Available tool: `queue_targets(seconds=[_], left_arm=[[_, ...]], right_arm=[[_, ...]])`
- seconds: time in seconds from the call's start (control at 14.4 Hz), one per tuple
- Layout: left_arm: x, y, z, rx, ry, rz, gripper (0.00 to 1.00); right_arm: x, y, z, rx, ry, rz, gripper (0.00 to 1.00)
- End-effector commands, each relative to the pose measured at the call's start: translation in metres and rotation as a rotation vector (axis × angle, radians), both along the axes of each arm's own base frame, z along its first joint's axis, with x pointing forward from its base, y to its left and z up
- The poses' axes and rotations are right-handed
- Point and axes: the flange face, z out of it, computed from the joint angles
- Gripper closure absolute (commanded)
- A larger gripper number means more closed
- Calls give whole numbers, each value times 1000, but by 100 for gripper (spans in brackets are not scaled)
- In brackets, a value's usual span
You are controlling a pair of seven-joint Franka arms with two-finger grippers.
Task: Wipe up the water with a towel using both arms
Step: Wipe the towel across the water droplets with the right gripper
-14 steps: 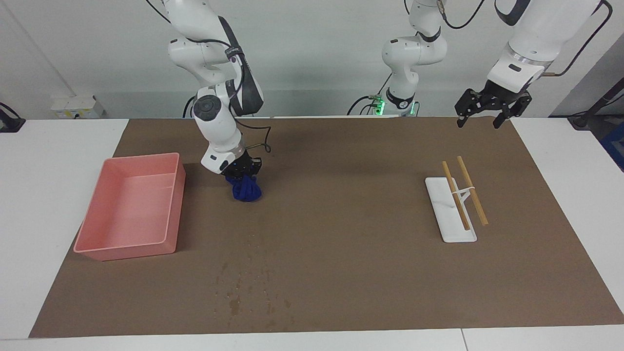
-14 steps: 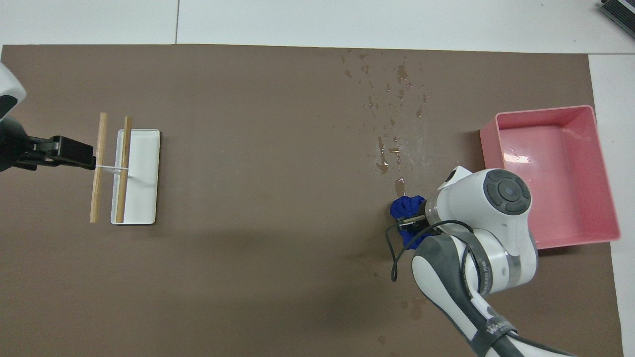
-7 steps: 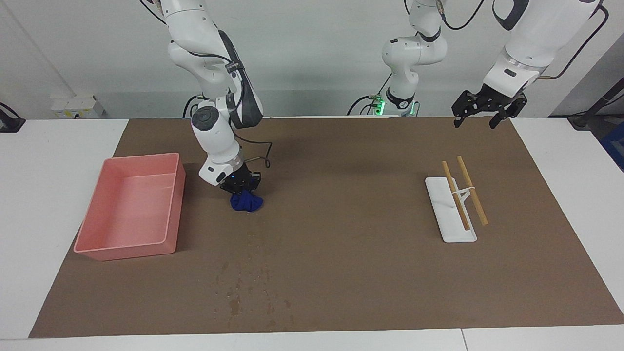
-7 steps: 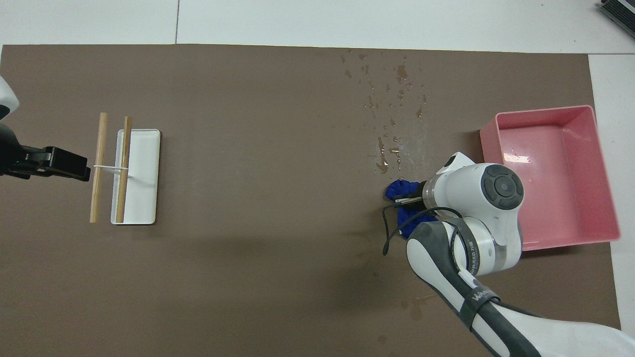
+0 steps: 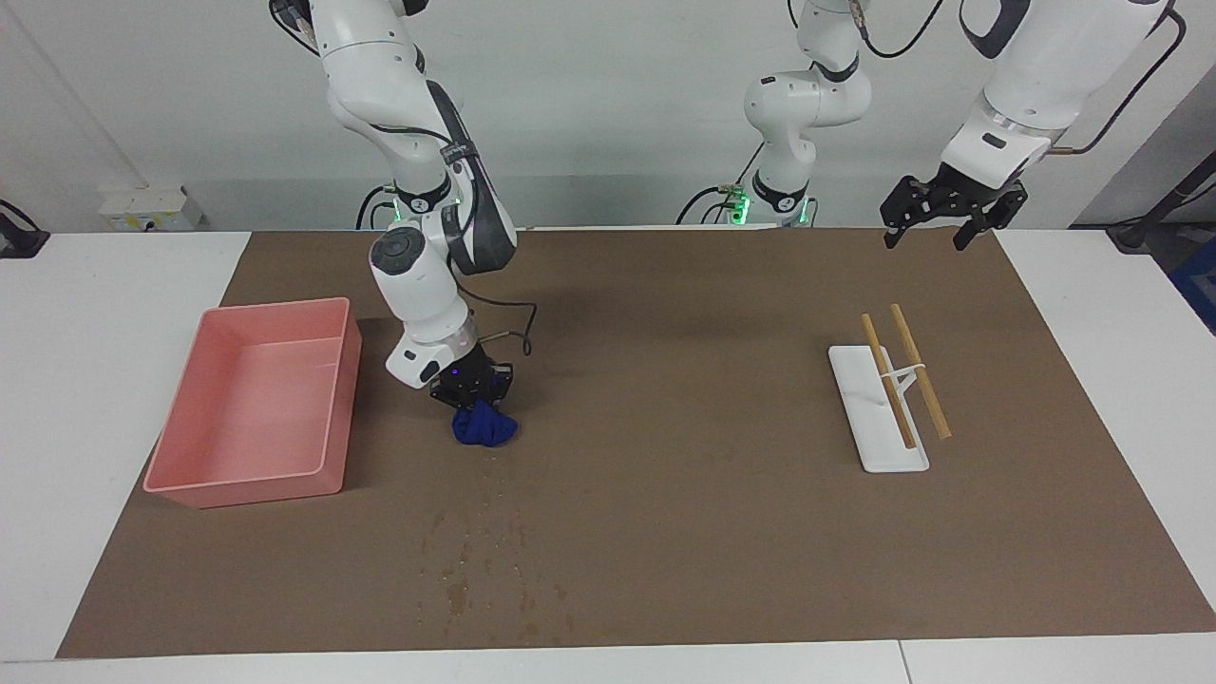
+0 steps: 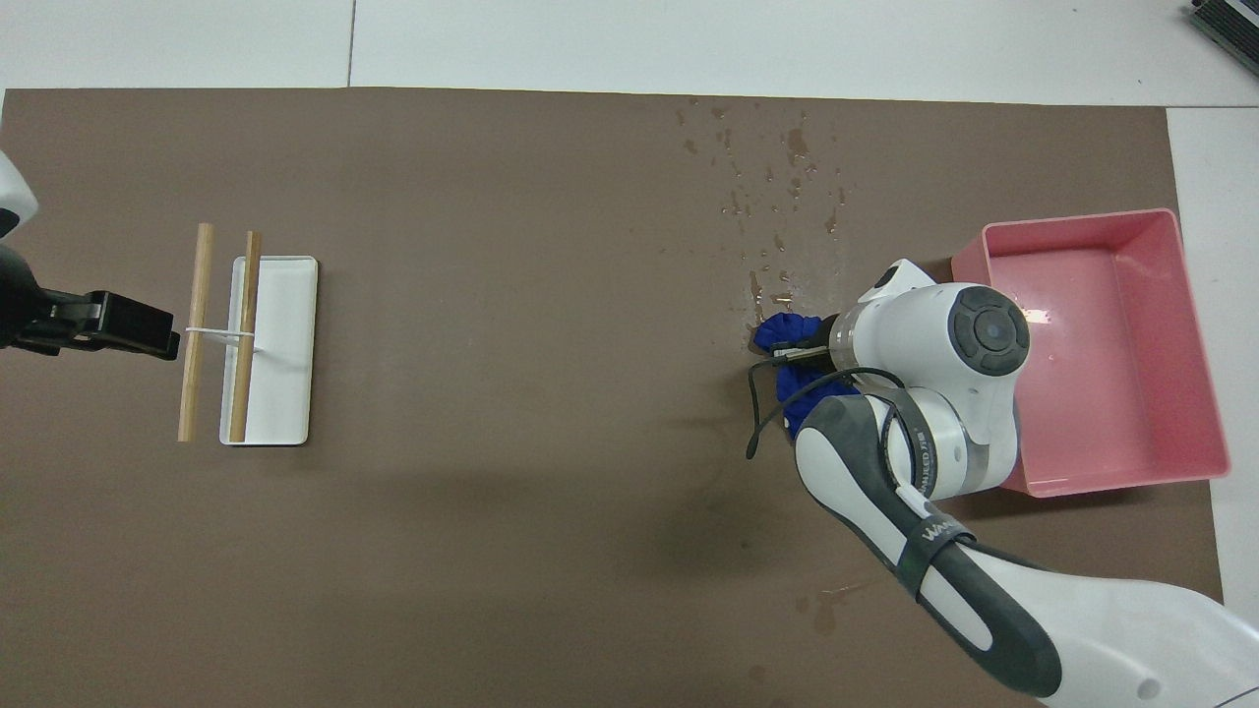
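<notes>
A: Blue cloth was what the move turned on. The towel (image 5: 484,427) sat pinched in the right end effector (image 5: 472,391), whose fingers were pressed together on the bundle, and it rested on the brown paper sheet (image 5: 665,380) just beside the pink tray (image 5: 249,479).

B: And which way did the water (image 5: 489,560) lie from it?

A: Farther from the robots, starting right at the towel's edge. In the overhead view the specks ran from the towel (image 6: 787,339) up toward the sheet's outer edge, so the patch's long axis pointed away from the robots. I judged a push straight outward would cover it.

B: Which arm was nearer?

A: The right one, plainly. The left end effector (image 5: 936,207) waited with fingers spread, up in the air over the sheet's edge at its own end of the bench, well apart from the water.

B: Counts?

A: 1 towel, 1 pink tray, 1 white tray (image 5: 876,410) carrying 2 wooden sticks (image 5: 902,370), 2 arms, and 1 scattered patch of water (image 6: 777,197).
</notes>
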Motion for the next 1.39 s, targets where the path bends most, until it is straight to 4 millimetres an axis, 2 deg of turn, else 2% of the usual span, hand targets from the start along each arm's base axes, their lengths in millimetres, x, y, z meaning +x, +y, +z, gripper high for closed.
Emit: queue_targets(seconds=[0.0,0.28,0.55,0.76,0.97,1.32], left_arm=[[-9,2,2,20,1,-12,0],[-9,2,2,20,1,-12,0],[-9,2,2,20,1,-12,0],[-9,3,2,20,1,-10,0],[-9,2,2,20,1,-12,0],[-9,2,2,20,1,-12,0]], right_arm=[[30,3,-1,8,-64,19,100],[61,19,-11,32,-105,18,100],[73,22,-12,37,-126,20,100],[68,19,-21,36,-96,12,100],[52,18,-34,24,25,9,100],[32,12,-33,-6,222,39,100]])
